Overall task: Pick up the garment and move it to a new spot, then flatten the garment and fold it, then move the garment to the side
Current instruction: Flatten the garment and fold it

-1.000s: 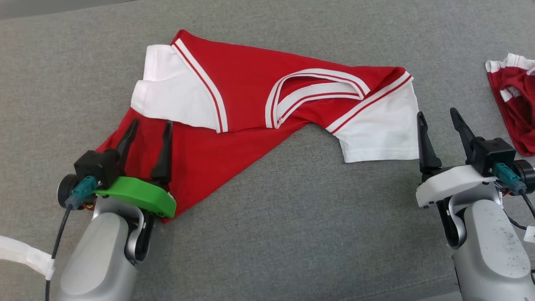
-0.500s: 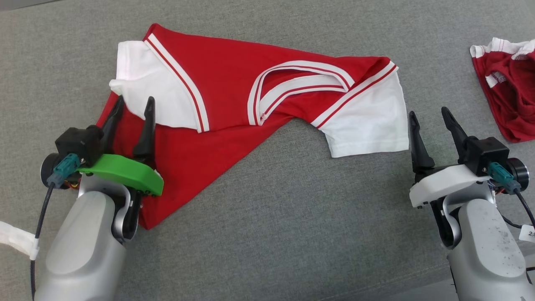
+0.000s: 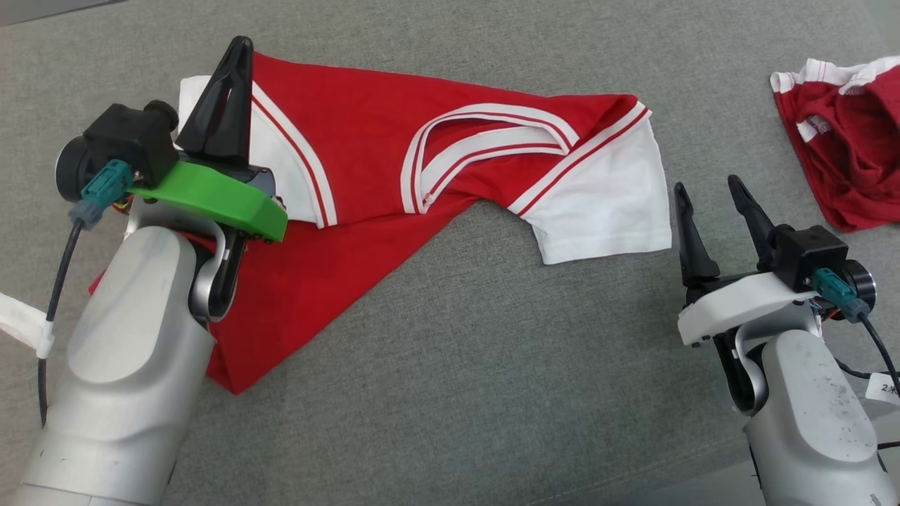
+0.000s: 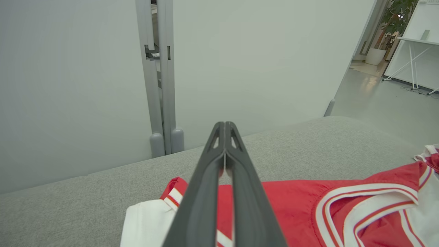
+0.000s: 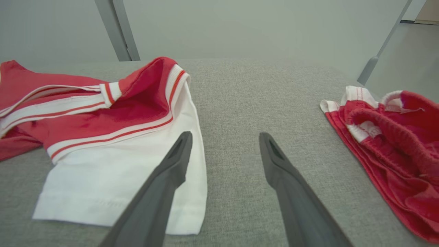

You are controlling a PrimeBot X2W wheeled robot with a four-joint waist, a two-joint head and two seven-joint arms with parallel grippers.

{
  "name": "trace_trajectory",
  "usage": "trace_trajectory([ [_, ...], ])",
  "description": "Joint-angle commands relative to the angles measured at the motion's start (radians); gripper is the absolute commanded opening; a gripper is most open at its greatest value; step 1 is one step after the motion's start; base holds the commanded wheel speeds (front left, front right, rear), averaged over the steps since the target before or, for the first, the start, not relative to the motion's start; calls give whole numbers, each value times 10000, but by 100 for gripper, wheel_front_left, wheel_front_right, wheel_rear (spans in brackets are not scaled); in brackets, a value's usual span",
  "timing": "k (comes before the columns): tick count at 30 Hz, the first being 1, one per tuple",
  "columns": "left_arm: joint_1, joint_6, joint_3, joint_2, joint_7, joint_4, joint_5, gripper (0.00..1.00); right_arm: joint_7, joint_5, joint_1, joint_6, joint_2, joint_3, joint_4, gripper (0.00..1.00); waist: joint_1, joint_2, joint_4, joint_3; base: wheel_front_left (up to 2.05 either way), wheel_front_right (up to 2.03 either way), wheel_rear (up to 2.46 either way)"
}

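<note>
The garment (image 3: pixel 365 105) is a red shirt with white sleeves and a white-striped collar, lying crumpled on the grey padded surface (image 3: pixel 492 365). My left gripper (image 3: pixel 239 49) is shut and raised above the shirt's left white sleeve; in the left wrist view its fingers (image 4: pixel 205 192) meet with nothing seen between them, and the shirt (image 4: pixel 301 199) lies below. My right gripper (image 3: pixel 706 193) stands open just right of the right white sleeve (image 3: pixel 605 204). In the right wrist view this gripper (image 5: pixel 225 137) has one finger over the sleeve's edge (image 5: pixel 113 178), clear of the cloth.
A second red and white garment (image 3: pixel 844 169) lies bunched at the far right, also seen as a red heap (image 5: pixel 387 144) in the right wrist view. A pale wall with a grey post (image 4: pixel 159 75) stands behind the surface's far edge.
My left gripper has shut and lifted from the shirt's lower left part up over the left sleeve. The head camera has shifted. The right gripper stays open.
</note>
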Motion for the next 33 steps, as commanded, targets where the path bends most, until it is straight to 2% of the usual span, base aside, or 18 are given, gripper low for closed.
trace_trajectory([
  [1, -83, -32, -24, 81, 0, 108, 153, 0, -14, 91, 17, -12, -37, -33, -30, 100, 0, 0, -118, 15, 0, 0, 0],
  [2, -28, -32, -16, 86, 0, 180, 177, 0, -14, 117, 45, -12, -35, -74, -51, 100, 0, 0, -146, 18, 0, 0, 0],
  [3, 50, -32, 4, 86, 0, 240, 209, 6, -14, 125, 72, -12, -35, -91, -69, 100, 0, 0, -161, 18, 0, 0, 0],
  [4, 211, -32, 53, 77, 0, 351, 248, 75, -14, 124, 112, -12, -31, -98, -84, 100, 0, 0, -172, 3, 0, 0, 0],
  [5, 338, -32, 74, 51, 0, 443, 252, 100, -14, 121, 146, -12, -31, -106, -87, 100, 0, 0, -177, -16, 0, 0, 0],
  [13, 1782, -32, 1068, -332, 1, 417, 601, 100, -14, 25, 457, -12, -35, -107, -2, 100, 0, 0, 82, -551, 0, 0, 0],
  [22, 4086, -32, 2455, -1192, 1, -32, 1113, 100, -14, 11, 997, -12, -38, 28, 482, 100, 0, 0, 612, -1803, 0, 0, 0],
  [33, 6325, -32, 3134, -1849, 1, -367, 1674, 100, -14, 129, 1742, -12, -38, 252, 892, 100, 0, 0, 881, -2886, 0, 0, 0],
])
